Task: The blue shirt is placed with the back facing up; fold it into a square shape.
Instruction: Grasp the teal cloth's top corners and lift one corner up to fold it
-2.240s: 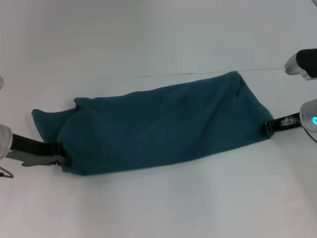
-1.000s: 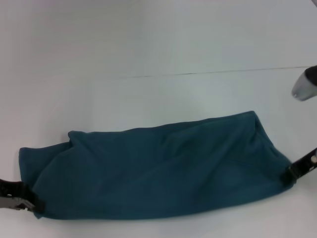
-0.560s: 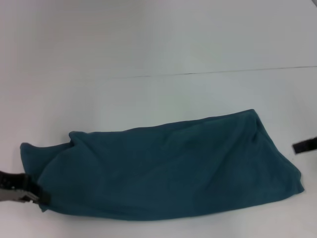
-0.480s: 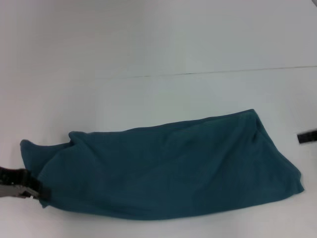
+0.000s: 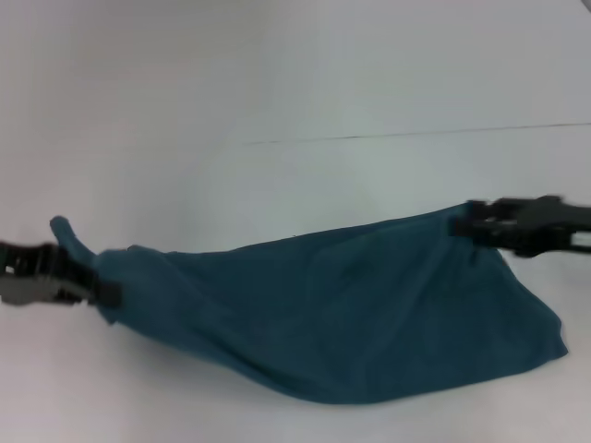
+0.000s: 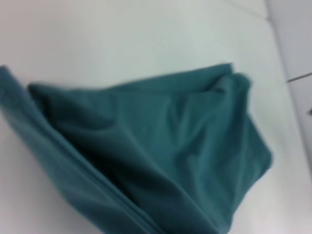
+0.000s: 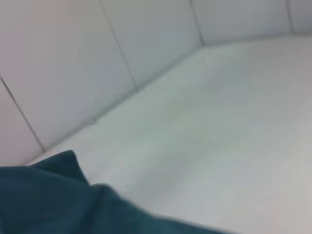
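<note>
1. Shirt band, the blue shirt, already narrowed to a long strip lying across the white bench; far from square yet.
2. Left hand clamped on the strip's left end, now drawn up and inward off the bench, where half a second ago it lay flat near the edge.
3. Middle of the cloth sloping down from the raised left end, near edge resting on the bench.
4. Right hand back over the far right corner after leaving the frame; not gripping it yet.
5. Probably starting an end-over-end fold.
</note>
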